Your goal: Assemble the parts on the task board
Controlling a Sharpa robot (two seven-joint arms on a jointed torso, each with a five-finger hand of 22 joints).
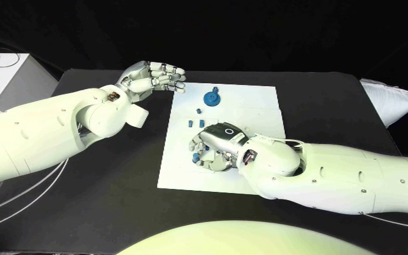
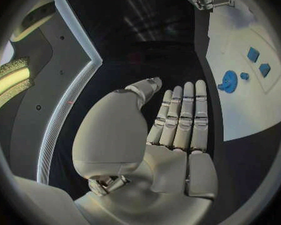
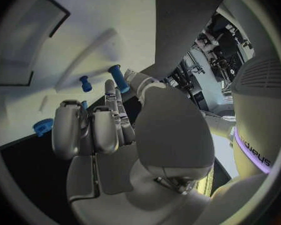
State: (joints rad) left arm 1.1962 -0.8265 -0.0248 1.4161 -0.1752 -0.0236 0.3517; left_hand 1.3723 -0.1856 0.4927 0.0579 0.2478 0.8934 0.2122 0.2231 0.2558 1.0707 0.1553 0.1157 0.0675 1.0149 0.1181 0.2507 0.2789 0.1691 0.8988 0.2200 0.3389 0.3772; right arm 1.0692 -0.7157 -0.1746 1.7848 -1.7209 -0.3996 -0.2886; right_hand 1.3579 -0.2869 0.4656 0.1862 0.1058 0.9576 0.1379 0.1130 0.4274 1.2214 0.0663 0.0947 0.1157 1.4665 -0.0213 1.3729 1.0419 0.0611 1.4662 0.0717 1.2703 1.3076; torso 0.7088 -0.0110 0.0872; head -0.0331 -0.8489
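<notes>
Both arms reach in over the bench, left hand raised and empty, right hand palm-down over the white plate.

The left arm [image 1: 59, 125] comes in from the left, bent up at the wrist; the left hand [image 1: 155, 77] sits near the task board's [image 1: 255, 98] far-left corner with fingers curled loosely and nothing in them. In the left wrist view its fingers [image 2: 181, 115] lie straight and side by side, thumb apart. The right arm [image 1: 340, 169] crosses from the right; the right hand [image 1: 217, 146] hangs above the board, fingers bent downward. Whether it grips anything cannot be told.
</notes>
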